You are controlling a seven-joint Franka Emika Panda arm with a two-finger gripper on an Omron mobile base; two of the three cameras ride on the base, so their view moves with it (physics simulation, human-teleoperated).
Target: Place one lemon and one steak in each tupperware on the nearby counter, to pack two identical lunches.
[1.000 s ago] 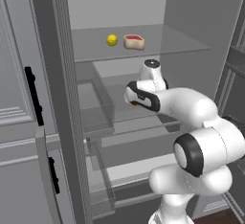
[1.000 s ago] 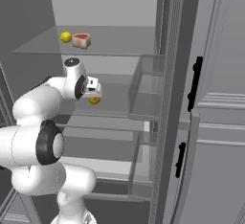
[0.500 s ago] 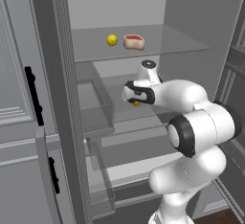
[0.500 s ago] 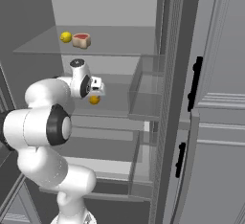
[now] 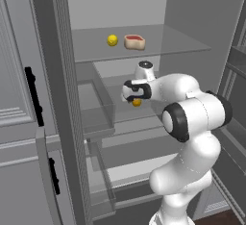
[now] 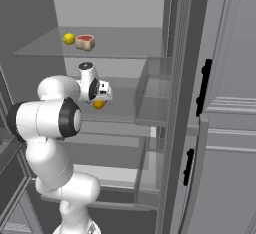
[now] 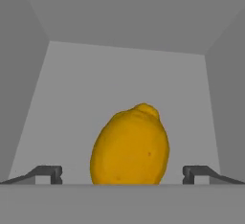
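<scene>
A yellow-orange lemon (image 7: pixel 130 149) lies on the fridge's middle shelf, right between the spread fingertips (image 7: pixel 48 173) of my gripper (image 7: pixel 122 173), which is open. From the base cameras the same lemon (image 5: pixel 137 102) (image 6: pixel 99 104) sits just under the gripper (image 5: pixel 133 97) (image 6: pixel 102 98), which reaches into the fridge. I cannot tell if the fingers touch it. On the upper glass shelf rest a second lemon (image 5: pixel 112 40) (image 6: pixel 69 38) and a red steak (image 5: pixel 134 42) (image 6: pixel 85 42) side by side. The tupperware and the counter are out of view.
Glass shelves (image 5: pixel 182 46) stack inside the grey fridge. A clear bin (image 5: pixel 96 108) (image 6: pixel 152 93) hangs beside the middle shelf. Grey doors with black handles (image 5: pixel 33 96) (image 6: pixel 204 85) flank the opening, and my own elbow (image 5: pixel 192 116) crowds the front.
The hand has pushed deeper and lower over the middle shelf, bringing the lemon between its fingers. The elbow swung forward. The jaws stayed wide.
</scene>
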